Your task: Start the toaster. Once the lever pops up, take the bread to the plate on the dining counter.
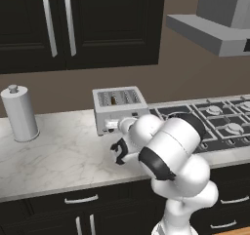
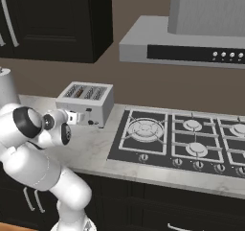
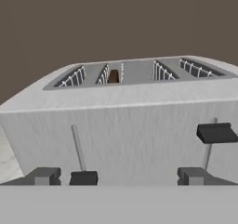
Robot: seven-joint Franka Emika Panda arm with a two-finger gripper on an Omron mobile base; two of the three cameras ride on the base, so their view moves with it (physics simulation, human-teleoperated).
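The silver-grey toaster (image 1: 119, 108) (image 2: 86, 102) (image 3: 121, 135) stands on the marbled worktop against the wall. The bread (image 1: 114, 100) (image 3: 113, 76), a dark brown slice, sits low in the second slot from the left. On the toaster's front, the left lever (image 3: 83, 177) is at the bottom of its track and the right lever (image 3: 216, 133) is high. My gripper (image 1: 109, 126) (image 2: 77, 117) (image 3: 118, 176) is level with the lower front of the toaster, just short of it. It is open, with its fingertips (image 3: 44, 175) wide apart and nothing gripped. The plate and the dining counter are out of view.
A white paper towel roll on a holder stands on the worktop (image 1: 58, 156) left of the toaster. A gas hob (image 1: 215, 119) (image 2: 182, 136) lies to the right, under a grey range hood (image 2: 191, 38). Dark cabinets (image 1: 73, 24) hang above.
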